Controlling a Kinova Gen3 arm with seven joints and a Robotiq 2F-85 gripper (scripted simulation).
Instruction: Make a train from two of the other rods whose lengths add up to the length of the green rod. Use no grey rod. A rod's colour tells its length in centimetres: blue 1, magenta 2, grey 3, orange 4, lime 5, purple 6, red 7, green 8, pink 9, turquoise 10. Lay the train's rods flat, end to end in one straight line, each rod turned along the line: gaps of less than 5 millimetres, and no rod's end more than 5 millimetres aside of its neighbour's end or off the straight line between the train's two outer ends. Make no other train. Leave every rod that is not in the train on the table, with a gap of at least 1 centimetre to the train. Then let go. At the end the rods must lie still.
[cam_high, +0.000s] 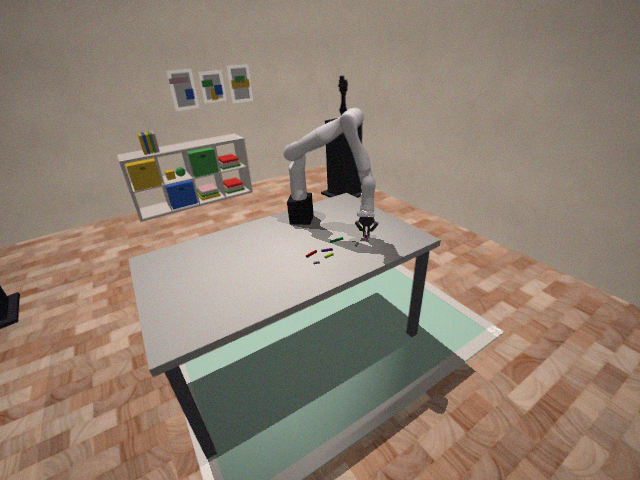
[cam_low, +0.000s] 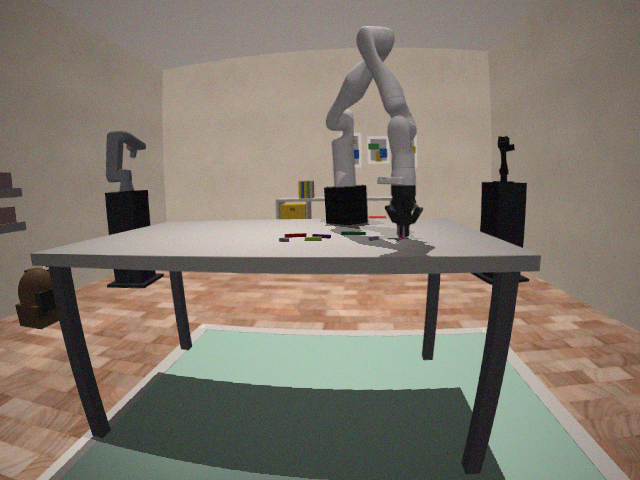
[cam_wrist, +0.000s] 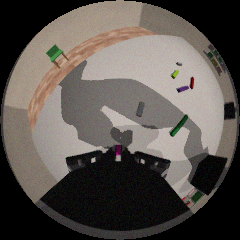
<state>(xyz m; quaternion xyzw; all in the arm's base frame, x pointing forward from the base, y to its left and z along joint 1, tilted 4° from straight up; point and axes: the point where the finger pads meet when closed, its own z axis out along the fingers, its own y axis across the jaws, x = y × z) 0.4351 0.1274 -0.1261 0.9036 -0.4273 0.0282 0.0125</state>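
Gripper (cam_wrist: 118, 156) fingers are clamped on the short magenta rod (cam_wrist: 118, 150), held low over the table (cam_high: 217, 289), just beyond the green rod (cam_high: 336, 239) on the side away from the other rods. Magenta needs the purple rod (cam_high: 326, 250) as partner; that one lies flat near the green rod, beside the red rod (cam_high: 311, 253) and the lime rod (cam_high: 328, 255). No train is formed yet: placing, aligning and releasing all remain.
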